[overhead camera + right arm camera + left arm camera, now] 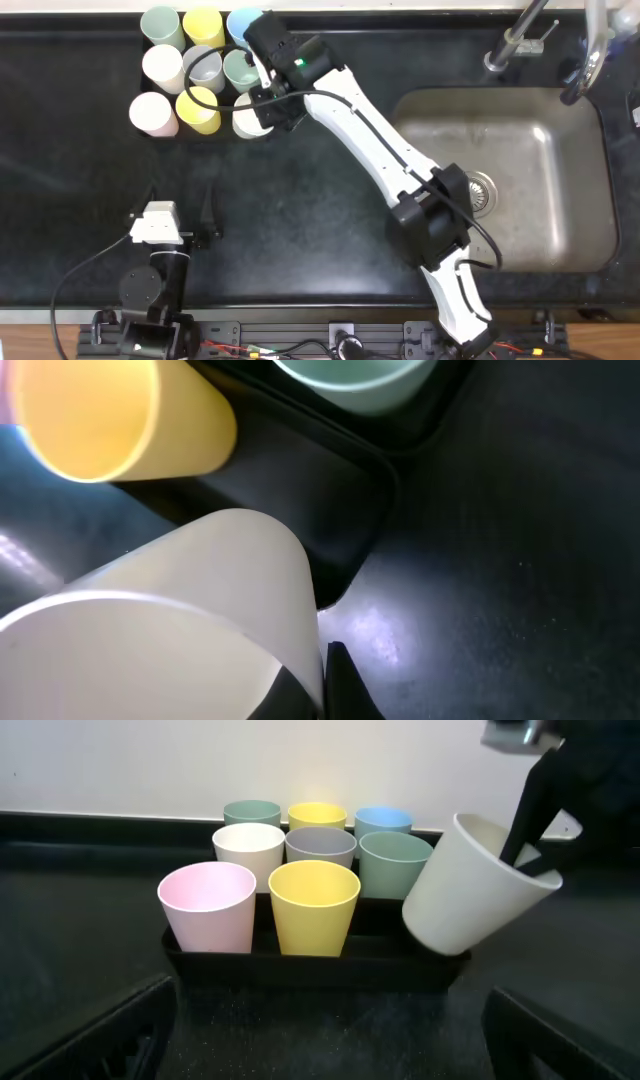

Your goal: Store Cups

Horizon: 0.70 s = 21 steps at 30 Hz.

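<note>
White cup (480, 885) hangs tilted above tray's (300, 968) vacant corner slot beside yellow cup (313, 905). Right hand (528, 835) clamped on rim, probably to slide base in. Left hand (180, 210) apart, well clear near desk (300, 250) front.

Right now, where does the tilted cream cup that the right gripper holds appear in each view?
Top view: the cream cup is just right of the front yellow cup, partly under the right gripper.
Left wrist view: the cream cup tilts at the tray's corner, beside the green cup.
Right wrist view: the cream cup is nearest the camera.
Shared landmark: the front yellow cup.
</note>
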### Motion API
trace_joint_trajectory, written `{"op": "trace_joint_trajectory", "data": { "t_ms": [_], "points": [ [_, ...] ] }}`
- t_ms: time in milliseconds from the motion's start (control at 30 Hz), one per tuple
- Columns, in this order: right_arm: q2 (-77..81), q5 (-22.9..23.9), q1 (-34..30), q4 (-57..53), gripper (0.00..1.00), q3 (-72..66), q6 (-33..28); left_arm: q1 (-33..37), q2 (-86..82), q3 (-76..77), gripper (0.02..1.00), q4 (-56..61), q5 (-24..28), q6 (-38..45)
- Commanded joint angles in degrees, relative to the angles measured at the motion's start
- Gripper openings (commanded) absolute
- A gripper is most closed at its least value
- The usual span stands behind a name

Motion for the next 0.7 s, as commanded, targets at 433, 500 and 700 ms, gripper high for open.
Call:
{"op": "trace_joint_trajectory", "data": {
  "t_ms": [433,500,700],
  "points": [
    [2.91,2.8,0.48,3.76,0.042,1.42,1.03,0.52,-0.59,-0.11,1.0,-0.11,0.33,1.01],
    [3.02,2.8,0.46,3.98,0.042,1.42,1.03,0.52,-0.59,-0.11,1.0,-0.11,0.33,0.98],
    [3.1,2.8,0.46,4.59,0.045,1.42,1.03,0.52,-0.59,-0.11,1.0,-0.11,0.33,1.01]
  ]
}}
